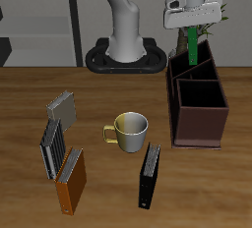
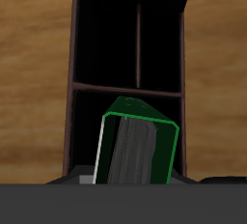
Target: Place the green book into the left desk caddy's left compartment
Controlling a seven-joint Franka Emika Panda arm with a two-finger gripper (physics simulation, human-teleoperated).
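My gripper (image 1: 191, 26) is shut on the green book (image 1: 193, 45) and holds it upright by its top end. The book's lower end hangs at the rim of the taller, slanted-walled far end (image 1: 184, 70) of the left desk caddy (image 1: 199, 124), a dark maroon box. In the wrist view the green book (image 2: 145, 117) sits between my fingers, with the caddy's partitions (image 2: 125, 89) and dark slots below it. I cannot tell whether the book's lower end is inside the left compartment or just above it.
A cream mug (image 1: 130, 129) stands mid-table. A black book (image 1: 150, 176) and an orange book (image 1: 71, 181) lie near the front edge. Two grey books (image 1: 61, 106) (image 1: 52, 145) lie beside the orange one. The robot's base (image 1: 128, 55) is at the back.
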